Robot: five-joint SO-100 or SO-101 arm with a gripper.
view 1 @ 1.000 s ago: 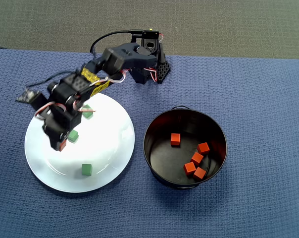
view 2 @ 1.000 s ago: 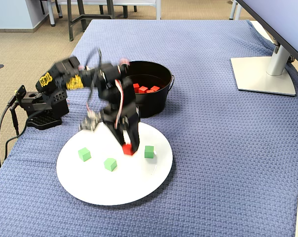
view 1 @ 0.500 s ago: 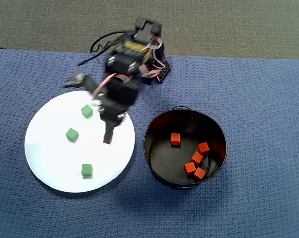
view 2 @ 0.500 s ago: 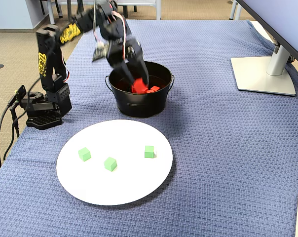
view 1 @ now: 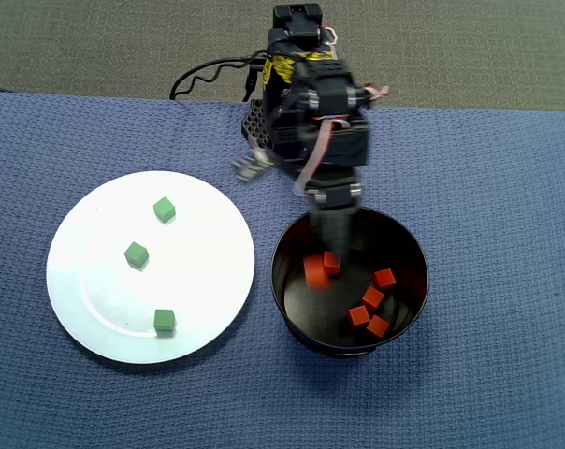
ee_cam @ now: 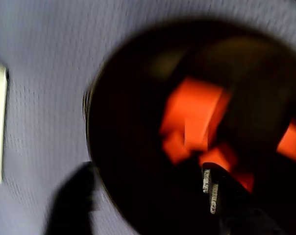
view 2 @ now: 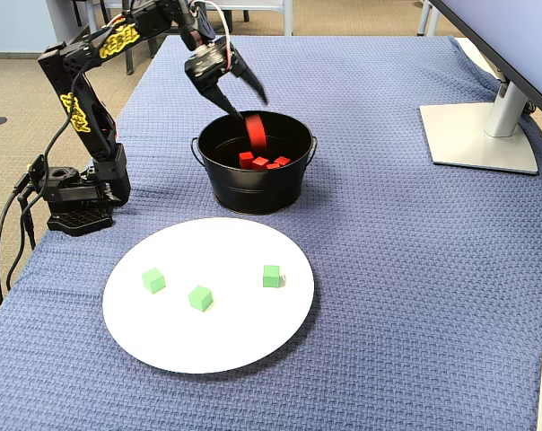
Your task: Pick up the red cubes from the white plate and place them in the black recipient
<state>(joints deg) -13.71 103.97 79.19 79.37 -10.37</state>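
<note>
The black two-finger gripper [view 2: 242,99] hangs spread open above the round black metal pot [view 2: 219,184] — a small red-orange cube [view 2: 255,133], streaked by blur, seems to be dropping inside. Only three green cubes [view 1: 137,253] lie on the large glossy white plate [view 1: 208,271].

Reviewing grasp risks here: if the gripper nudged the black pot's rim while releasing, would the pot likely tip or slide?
The black pot looks wider than tall in the fixed view, so tipping seems unlikely. It stands on textured blue cloth, which probably resists sliding. Its shiny walls suggest thin metal, likely light, so a hard knock from the gripper might still shift it.
</note>
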